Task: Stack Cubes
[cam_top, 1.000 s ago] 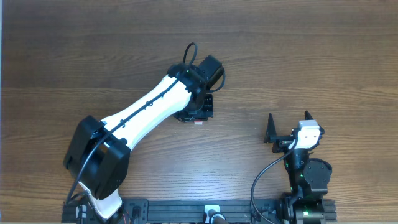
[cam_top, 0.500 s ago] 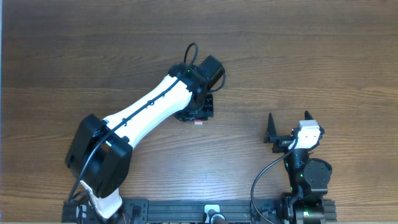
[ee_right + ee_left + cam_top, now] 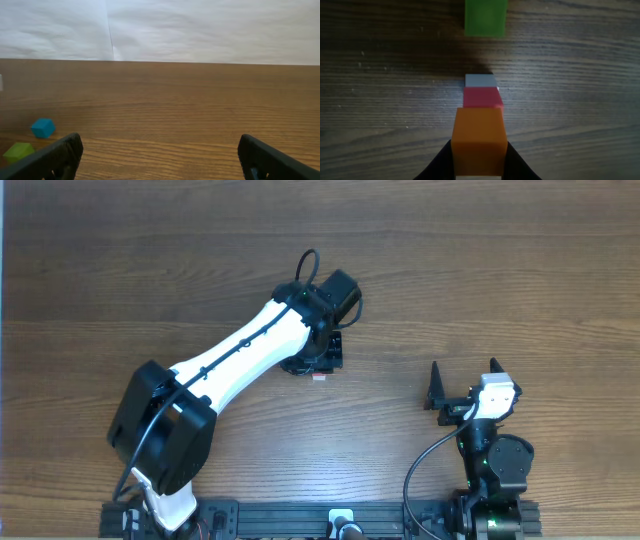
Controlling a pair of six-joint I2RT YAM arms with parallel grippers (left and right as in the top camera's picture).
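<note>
Wood-grain worktop (image 3: 520, 260) all round, with a pale wall (image 3: 200, 30) beyond its far edge. Near the middle stands the left gripper (image 3: 480, 162), clamped on an orange cube (image 3: 479, 137) by two opposite sides, held square between the fingers and seemingly clear of the wood.

Straight ahead of that cube, on the same line, a red cube (image 3: 481, 97), then a pale grey cube (image 3: 481, 80) touching its far side. Stacked or merely side by side: cannot tell. Farther along the same line and well apart, a green cube (image 3: 486, 17) flat on the worktop. Seen from above, a sliver of red and white at 6 o'clock of the gripper head, which probably puts the pair almost beneath the held cube.

Looks like the placing step: orange in hand, not yet set down. Turns on one relation: orange faces parallel to the red edges, with a small offset along a single axis. Calls for a short shift to centre orange over red, then a straight descent with no twist of the wrist. Risks nudging red aside if lowered off-centre.

At 4 o'clock from the left gripper and well apart, the right gripper (image 3: 464, 375), fingers spread wide with nothing between them, close to its own base. Plainly the farther arm, with no likely part in this move. Off on the worktop in its wrist view, a blue cube (image 3: 42, 127) near the green one.
</note>
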